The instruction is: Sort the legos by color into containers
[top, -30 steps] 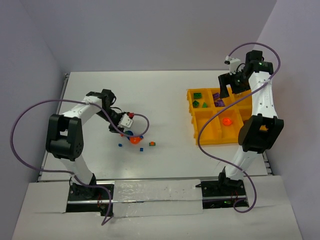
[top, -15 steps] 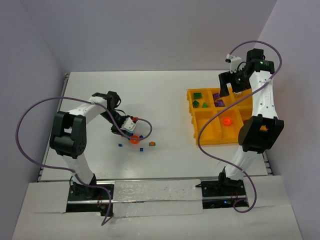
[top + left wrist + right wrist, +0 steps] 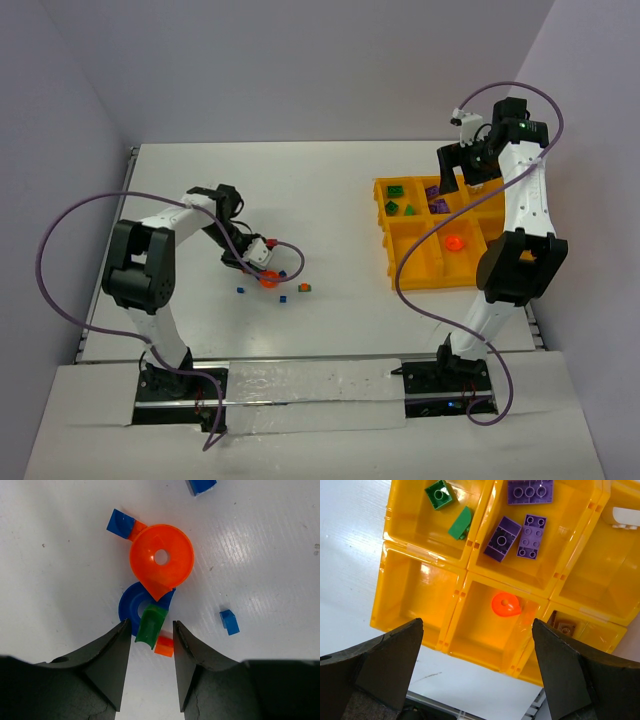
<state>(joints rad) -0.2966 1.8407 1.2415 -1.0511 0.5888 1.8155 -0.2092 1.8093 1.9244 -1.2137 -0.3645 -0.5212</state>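
In the left wrist view an orange round dish (image 3: 161, 560) overlaps a blue ring (image 3: 131, 606) on the white table. A green curved piece (image 3: 150, 625) leans on the ring, with a small orange brick (image 3: 164, 646) beside it. My left gripper (image 3: 150, 626) is open, one jaw on each side of the green piece and a thin gap showing. Blue bits (image 3: 229, 621) lie around. My right gripper (image 3: 477, 625) hangs wide open over the yellow-orange tray (image 3: 465, 580). Its containers hold green bricks (image 3: 439, 494), purple bricks (image 3: 502, 539), an orange dish (image 3: 506, 605) and a brown brick (image 3: 565, 628).
In the top view the loose cluster (image 3: 268, 281) lies left of centre, with small bits (image 3: 283, 297) toward the near edge. The tray (image 3: 400, 262) sits at the right, by the right arm. A white piece (image 3: 625, 517) lies in a far-right compartment.
My left gripper has moved down over the cluster, and its jaws have narrowed around the green piece. The right arm has not moved.
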